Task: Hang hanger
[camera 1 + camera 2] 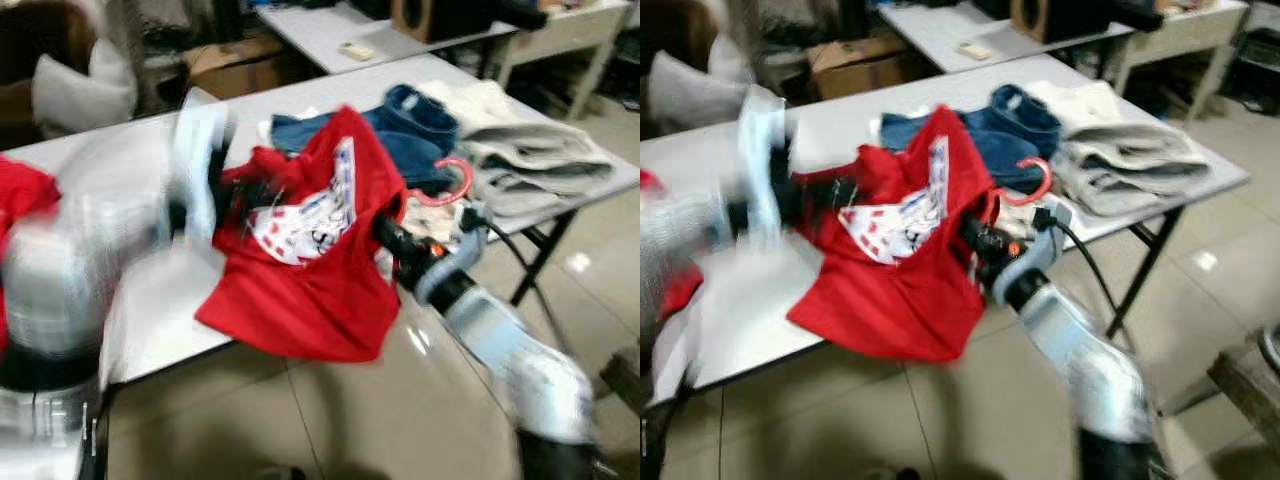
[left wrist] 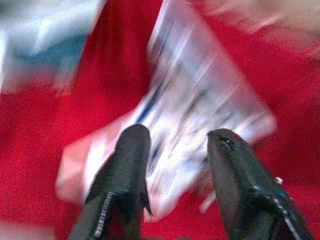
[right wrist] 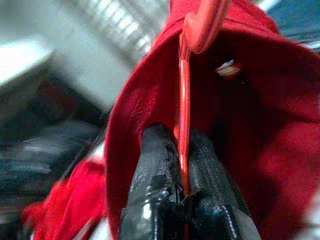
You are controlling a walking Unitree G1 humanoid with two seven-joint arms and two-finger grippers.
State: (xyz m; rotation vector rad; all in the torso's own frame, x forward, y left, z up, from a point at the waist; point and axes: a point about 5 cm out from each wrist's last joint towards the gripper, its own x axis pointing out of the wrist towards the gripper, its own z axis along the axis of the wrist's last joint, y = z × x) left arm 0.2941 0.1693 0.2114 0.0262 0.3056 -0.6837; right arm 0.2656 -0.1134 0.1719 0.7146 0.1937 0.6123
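The right gripper is pinched onto the thin red bar of the hanger, its two black fingers pressed against either side of the plastic, with the hook curving up just beyond the fingertips. The red T-shirt is draped over that hanger and hangs below and ahead of the right gripper, spilling past the near edge of the bench. The left gripper sits with its fingers spread, directly facing the shirt's white printed panel, cloth just beyond the tips; whether any fabric lies between them cannot be told through the blur. Blue jeans and a folded grey garment lie on the bench beyond the right gripper. Both eye views are smeared, the left arm most of all. Judgement: the garment is on the hanger and the step in hand is carrying it off to a hanging point, none of which is in view. To do it well, the pinch on the bar should hold firm and upright so the hook stays free and facing outward, the shirt should be lifted clear of the bench pile before turning, and the left gripper should steady the cloth rather than drag it off the shoulders.
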